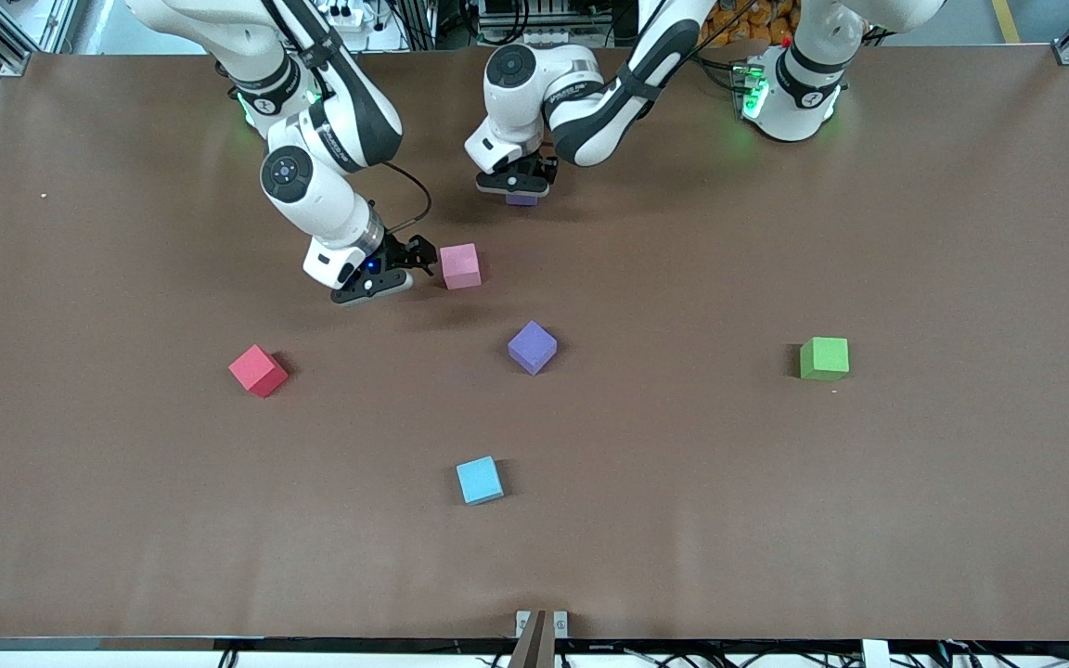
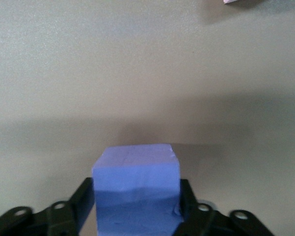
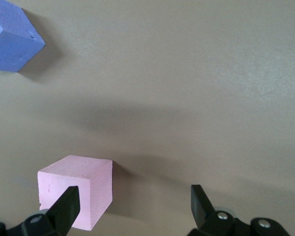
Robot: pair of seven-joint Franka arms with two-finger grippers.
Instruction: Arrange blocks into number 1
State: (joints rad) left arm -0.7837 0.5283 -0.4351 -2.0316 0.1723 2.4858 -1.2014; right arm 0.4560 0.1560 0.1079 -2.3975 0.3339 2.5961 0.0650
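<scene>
The red cube (image 1: 258,370) sits alone toward the right arm's end of the counter (image 1: 915,520), apparently no part of the figure. Next comes the right hand (image 1: 402,271), low over the counter with its fingers spread and nothing between them. In its wrist view the pink block (image 3: 76,196) lies just beside one fingertip (image 3: 68,202), off centre, not yet straddled. My guess is the hand must shift sideways before it can close on that block squarely.

Nearer the front camera lies the light blue cube (image 1: 479,480), then a free purple block (image 1: 532,347) resting on the counter, turned at an angle to the pink one; it would want straightening to serve in a column.

Beside that, up by the bases, the left hand (image 1: 518,186) is letting go of a second purple block (image 2: 136,189), set down between its fingers on the counter, perhaps to start or top the stroke of the 1. I see no line of blocks formed yet.

The green cube (image 1: 823,358) stands well apart toward the left arm's end.
</scene>
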